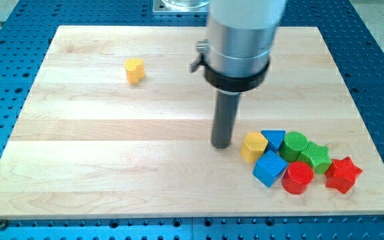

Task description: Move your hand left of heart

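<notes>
A yellow block that looks heart-shaped point(134, 70) sits alone near the view's top left of the wooden board point(112, 167). My tip point(221, 145) rests on the board far to the right of and below that block. It stands just left of a second yellow block point(253, 147), apart from it by a small gap. That second block has flat facets like a hexagon.
A tight cluster lies at the view's lower right: a blue triangle point(274, 139), a blue cube point(269, 168), a green cylinder point(296, 143), a green star point(316, 157), a red cylinder point(298, 177) and a red star point(343, 175). The arm's thick grey body point(240, 40) hangs over the top centre.
</notes>
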Motion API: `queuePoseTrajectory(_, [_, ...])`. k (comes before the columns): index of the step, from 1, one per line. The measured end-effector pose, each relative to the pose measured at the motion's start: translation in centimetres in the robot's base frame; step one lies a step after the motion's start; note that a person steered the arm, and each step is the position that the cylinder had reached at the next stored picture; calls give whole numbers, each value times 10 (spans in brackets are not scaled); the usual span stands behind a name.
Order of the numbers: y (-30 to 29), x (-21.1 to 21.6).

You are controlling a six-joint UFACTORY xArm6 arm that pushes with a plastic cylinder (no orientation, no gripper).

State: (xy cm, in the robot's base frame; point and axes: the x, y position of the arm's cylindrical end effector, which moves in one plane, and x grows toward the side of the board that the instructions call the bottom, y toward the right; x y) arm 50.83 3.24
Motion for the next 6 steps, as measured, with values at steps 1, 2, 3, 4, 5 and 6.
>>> queuePoseTrajectory(1, [-104, -7])
queuePoseTrajectory(2, [-183, -56])
queuePoseTrajectory(3, [-205, -120])
queuePoseTrajectory(4, [-210, -152])
queuePoseTrajectory(5, [-174, -177])
queuePoseTrajectory(6, [-115, -137])
